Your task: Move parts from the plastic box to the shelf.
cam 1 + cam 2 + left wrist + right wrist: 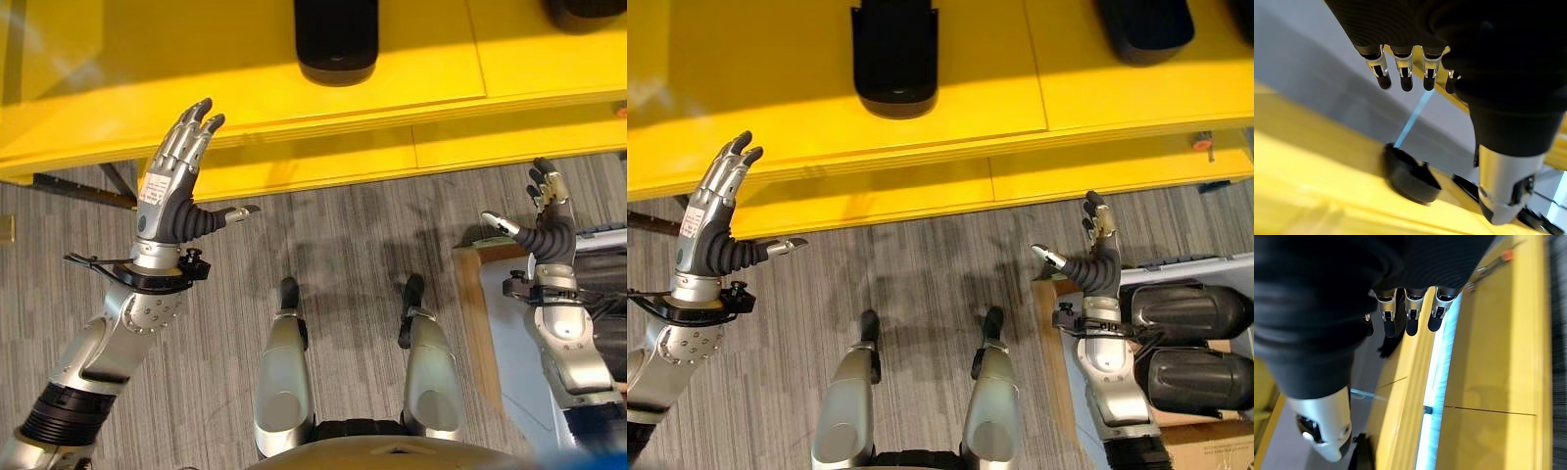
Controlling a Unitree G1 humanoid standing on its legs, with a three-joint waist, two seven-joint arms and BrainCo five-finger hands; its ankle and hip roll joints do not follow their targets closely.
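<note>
Two hands up in front of me, both empty. Nearest on my right side I see the plastic box (1215,269), pale-walled, sitting low beside my right arm, and in it lie two black parts (1190,311) side by side, the nearer one (1200,380) just below the other, touching or nearly so. A wooden edge (1055,343) runs along the box's inner side. Grey striped carpet (921,264) lies underneath everything.

My right hand (1099,257) hovers just above the box's far left corner, fingers straight and pointing toward the shelf, thumb stuck out to the side, nothing held. My left hand (174,186) is raised well apart from it on the other side, fingers straight and close together, thumb spread wide, also holding nothing; its fingertips reach up over the front lip of the shelf in the head view.

Farther out is the yellow shelf (411,59), a broad flat top with a lower yellow board beneath its front edge. One black part (336,39) already rests on the shelf top, between my two hands and beyond them. In the right eye view a second black part (1144,27) sits farther along the shelf toward my right. From the left wrist I see a black part (1409,174) lying on the yellow surface past my straight fingers (1406,73).
</note>
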